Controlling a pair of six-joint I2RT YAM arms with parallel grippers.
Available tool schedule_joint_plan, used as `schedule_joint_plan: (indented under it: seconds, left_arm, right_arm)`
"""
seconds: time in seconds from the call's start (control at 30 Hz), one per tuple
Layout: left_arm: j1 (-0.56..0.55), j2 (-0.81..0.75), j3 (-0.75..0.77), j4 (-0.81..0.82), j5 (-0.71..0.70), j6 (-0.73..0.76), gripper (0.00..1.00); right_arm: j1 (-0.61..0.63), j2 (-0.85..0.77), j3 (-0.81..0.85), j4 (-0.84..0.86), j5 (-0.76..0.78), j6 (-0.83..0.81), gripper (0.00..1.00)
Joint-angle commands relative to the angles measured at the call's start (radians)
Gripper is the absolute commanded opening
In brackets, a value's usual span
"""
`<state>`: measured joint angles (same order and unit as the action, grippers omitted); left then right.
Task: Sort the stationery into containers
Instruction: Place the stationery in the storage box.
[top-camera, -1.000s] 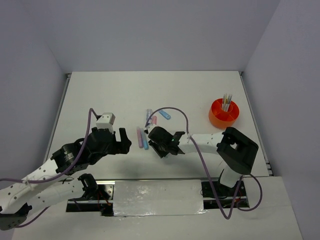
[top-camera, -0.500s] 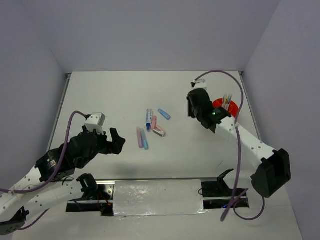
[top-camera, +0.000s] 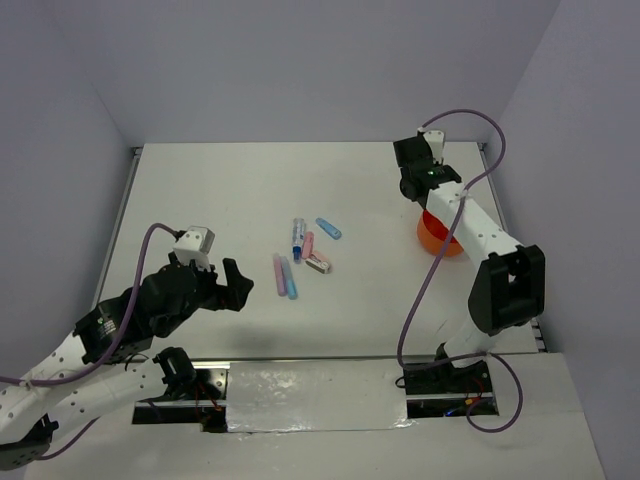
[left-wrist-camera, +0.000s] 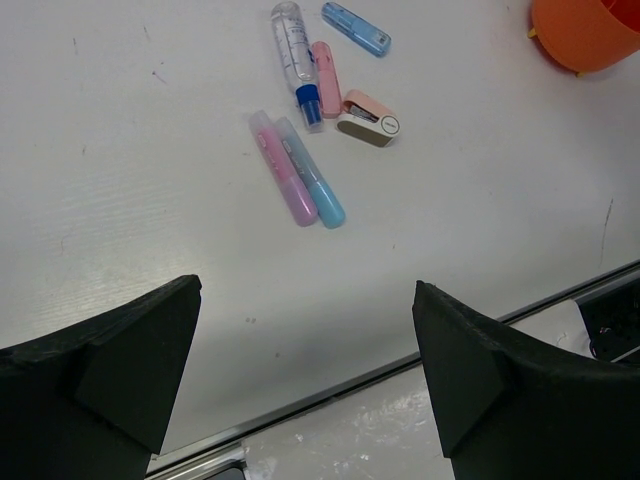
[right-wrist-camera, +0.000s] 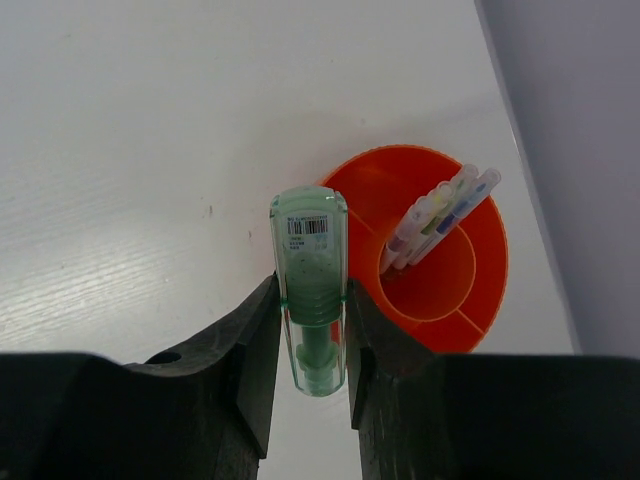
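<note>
right arm: the right gripper (right-wrist-camera: 310, 335) has its jaws clamped on a green marker (right-wrist-camera: 309, 290), one jaw pressing each long side. the marker is translucent pale green and short and stubby. it has a rounded-square far end bearing a white barcode label, a ribbed collar near mid-length, and a darker green core visible through the shell. in the right wrist view its labelled end overlaps the left rim of the orange cup (right-wrist-camera: 400, 180). the height above the cup cannot be judged.

container: the cup is round, bright orange and split by inner walls into compartments. it stands near the right rear of the tabletop (left-wrist-camera: 120, 150). one compartment holds a bundle of thin pens (right-wrist-camera: 440, 215) with clear barrels and pink, yellow and blue tints, leaning together against a wall.

left arm: the left gripper (left-wrist-camera: 305, 290) hangs over the near part of the tabletop with its jaws wide apart and nothing between them.

loose stationery, mid-tabletop, well apart from the cup:
- a pink marker (left-wrist-camera: 283, 182) and a light blue marker (left-wrist-camera: 310, 172) lie side by side, touching.
- a clear pen with a blue tip (left-wrist-camera: 294, 60) lies just beside a short pink item (left-wrist-camera: 326, 80).
- a pink and white block (left-wrist-camera: 367, 118) lies just beside the short pink item.
- a small blue item (left-wrist-camera: 356, 28) lies farthest back.
</note>
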<state>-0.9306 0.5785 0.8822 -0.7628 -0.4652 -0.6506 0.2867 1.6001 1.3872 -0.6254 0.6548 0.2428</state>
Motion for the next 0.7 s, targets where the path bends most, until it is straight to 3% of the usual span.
schedule_joint_plan:
  seconds: [0.0, 0.67]
  left_arm:
    - [0.003, -0.016, -0.003, 0.046, 0.010, 0.029, 0.99]
    - [0.004, -0.017, -0.003, 0.057, 0.033, 0.040, 0.99]
  right_arm:
    - [-0.029, 0.035, 0.056, -0.019, 0.036, -0.022, 0.14]
    - [-0.049, 0.158, 0.052, -0.022, 0.040, -0.034, 0.25]
